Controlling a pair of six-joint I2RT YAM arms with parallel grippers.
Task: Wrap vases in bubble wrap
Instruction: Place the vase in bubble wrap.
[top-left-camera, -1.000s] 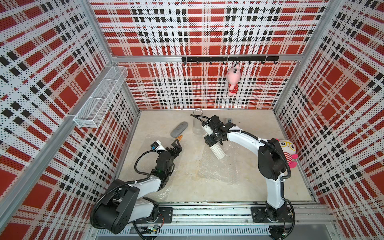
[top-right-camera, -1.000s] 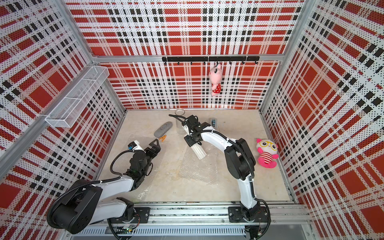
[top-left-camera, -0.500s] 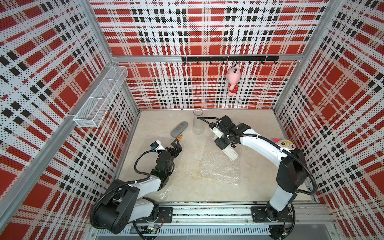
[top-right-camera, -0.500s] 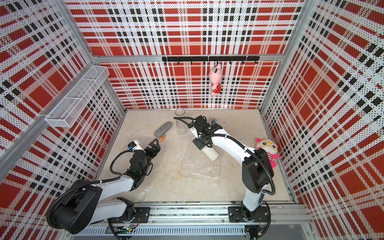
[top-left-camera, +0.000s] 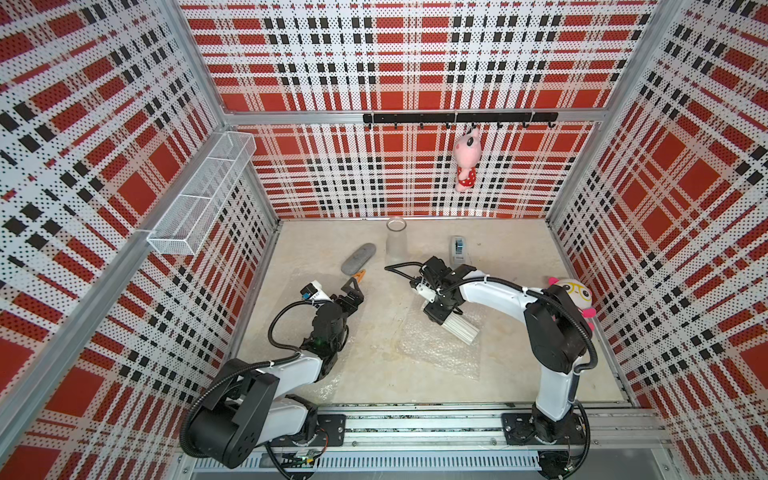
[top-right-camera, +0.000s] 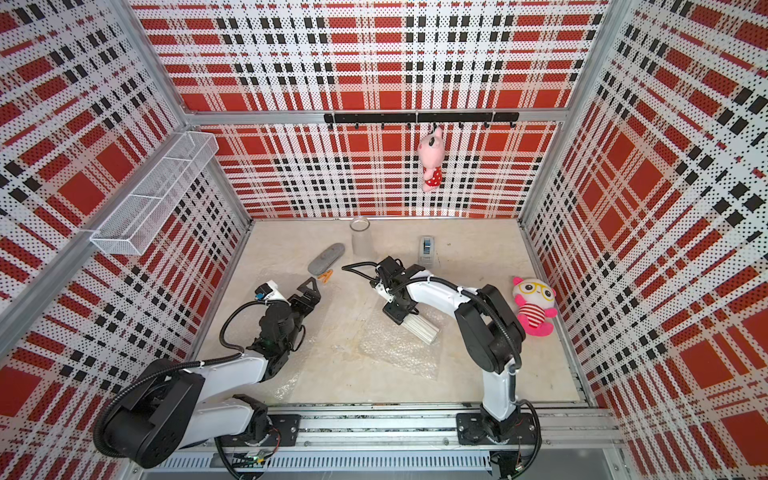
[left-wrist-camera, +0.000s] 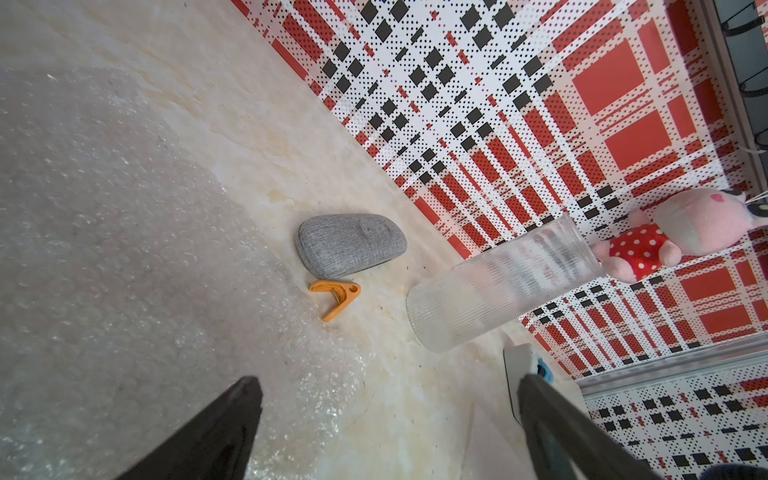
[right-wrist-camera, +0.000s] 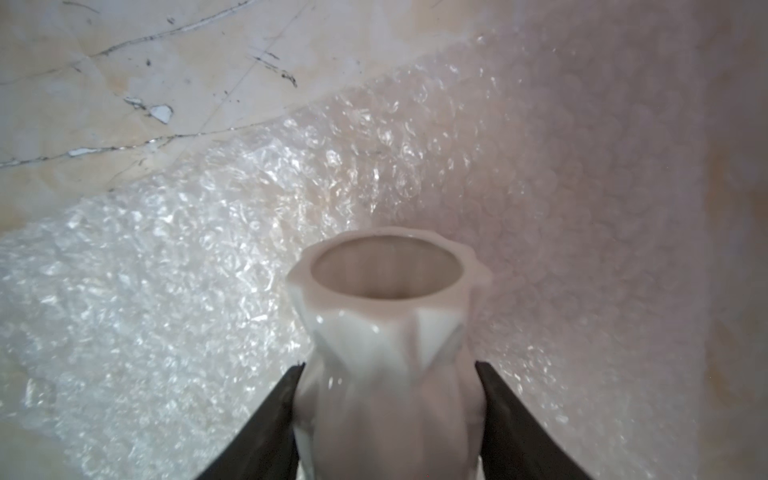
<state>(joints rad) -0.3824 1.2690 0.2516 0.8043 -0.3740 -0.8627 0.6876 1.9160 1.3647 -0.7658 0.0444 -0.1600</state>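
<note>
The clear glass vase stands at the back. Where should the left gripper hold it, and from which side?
I would grip the clear glass vase around its narrower upper body, coming level from the front with the open left gripper. It stands upright, the wall is close behind, and its body widens toward the base.

Bright even light, faint shadows, fisheye-bent edges, glare off the bubble wrap (right-wrist-camera: 166, 291), white vase (right-wrist-camera: 386, 332) blurry close-up.
</note>
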